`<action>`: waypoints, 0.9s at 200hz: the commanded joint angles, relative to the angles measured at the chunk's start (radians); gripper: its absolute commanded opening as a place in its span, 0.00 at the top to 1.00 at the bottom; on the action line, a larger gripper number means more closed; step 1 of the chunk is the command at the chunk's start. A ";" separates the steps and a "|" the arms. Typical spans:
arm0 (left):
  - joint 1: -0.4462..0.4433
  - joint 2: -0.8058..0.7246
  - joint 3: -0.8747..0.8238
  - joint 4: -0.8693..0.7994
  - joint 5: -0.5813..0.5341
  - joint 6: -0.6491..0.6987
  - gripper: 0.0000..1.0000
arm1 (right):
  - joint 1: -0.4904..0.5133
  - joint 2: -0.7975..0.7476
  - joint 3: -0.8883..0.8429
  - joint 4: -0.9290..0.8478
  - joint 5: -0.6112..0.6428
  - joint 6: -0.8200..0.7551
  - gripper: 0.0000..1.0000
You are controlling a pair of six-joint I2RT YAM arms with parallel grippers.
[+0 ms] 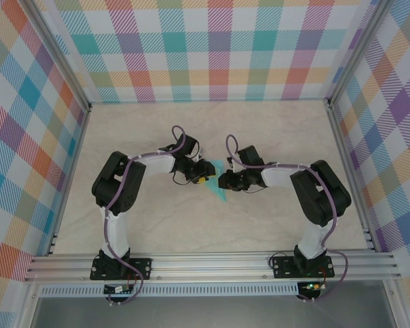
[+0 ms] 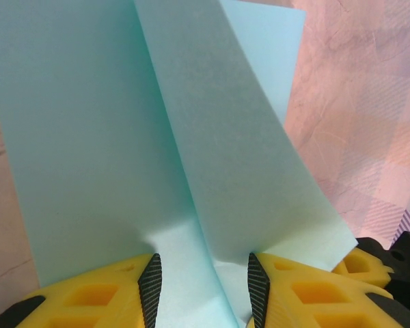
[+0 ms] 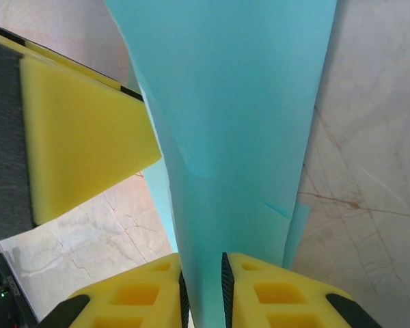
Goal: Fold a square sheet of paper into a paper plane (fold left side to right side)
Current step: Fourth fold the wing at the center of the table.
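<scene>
The surface (image 1: 260, 130) is a pale beige board with faint marble veining, matte and evenly lit. It is bordered at its near edge by aluminium rails (image 1: 212, 263). Near its middle is 1 light turquoise paper plane (image 1: 221, 191), pointed end towards the near edge. How much of it touches the board cannot be told.

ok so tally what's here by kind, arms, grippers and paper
arms: 2 (left arm, right arm)
grippers: 2 (left gripper, right gripper)
turquoise paper: 1
total: 5
</scene>
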 commanded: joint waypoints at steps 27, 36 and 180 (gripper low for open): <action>-0.020 0.021 0.010 -0.038 -0.012 0.020 0.59 | -0.027 0.022 -0.008 0.045 -0.078 0.022 0.79; -0.020 0.020 0.009 -0.038 -0.013 0.021 0.59 | -0.030 0.032 -0.008 0.047 -0.088 0.024 0.79; -0.020 0.017 0.015 -0.045 -0.013 0.023 0.59 | -0.068 0.091 -0.039 0.062 -0.141 0.083 0.82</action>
